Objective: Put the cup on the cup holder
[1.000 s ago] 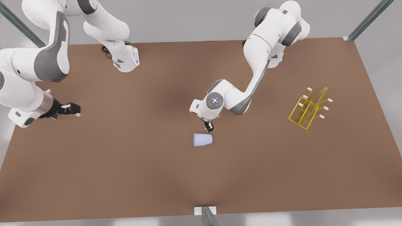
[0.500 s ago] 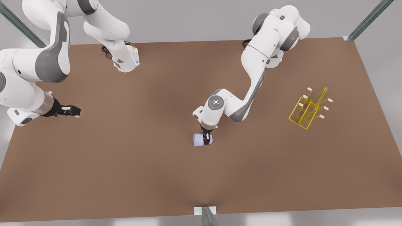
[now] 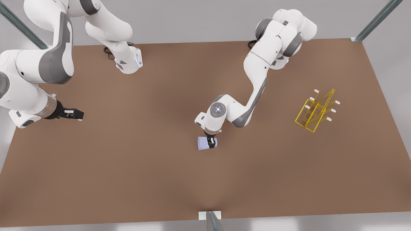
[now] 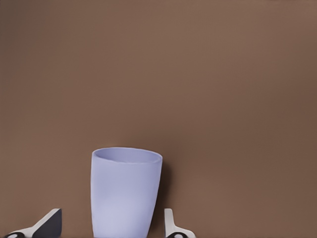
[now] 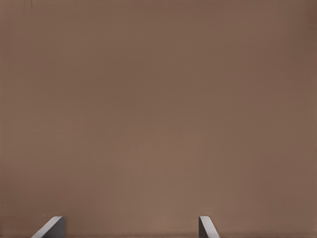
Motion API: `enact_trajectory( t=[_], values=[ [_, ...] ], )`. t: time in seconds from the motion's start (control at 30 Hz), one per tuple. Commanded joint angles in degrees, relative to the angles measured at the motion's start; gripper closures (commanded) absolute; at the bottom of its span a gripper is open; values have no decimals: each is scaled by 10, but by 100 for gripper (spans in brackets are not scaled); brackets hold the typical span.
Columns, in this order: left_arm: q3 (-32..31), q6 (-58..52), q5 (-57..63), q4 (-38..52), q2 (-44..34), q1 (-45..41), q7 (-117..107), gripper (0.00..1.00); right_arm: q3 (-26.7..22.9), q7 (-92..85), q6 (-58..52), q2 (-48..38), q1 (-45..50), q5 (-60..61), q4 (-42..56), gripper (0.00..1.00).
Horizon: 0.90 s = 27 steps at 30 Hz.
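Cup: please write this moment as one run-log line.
cup on its side, table | left pincer open around cup | right pincer open, waiting | holder empty

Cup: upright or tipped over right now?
Tipped: the cup lies on its side on the table, mouth toward the front view's left, with the left gripper open around it.

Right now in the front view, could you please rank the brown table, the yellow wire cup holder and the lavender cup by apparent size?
1. Brown table, by far the largest.
2. Yellow wire cup holder.
3. Pale lavender tapered cup, lying on its side with the left gripper around it, fingers still apart.
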Motion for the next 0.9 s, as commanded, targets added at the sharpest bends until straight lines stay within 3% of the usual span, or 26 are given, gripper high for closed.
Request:
enact_trajectory(
  t=[0.0, 0.87],
  values=[
    [0, 21, 1, 1, 3, 1, -78, 0, 1, 32, 0, -1, 1, 2, 0, 0],
    [0, 63, 4, 9, 61, 3, -22, 0, 1, 33, -15, -1, 7, 0, -1, 0]
  ],
)
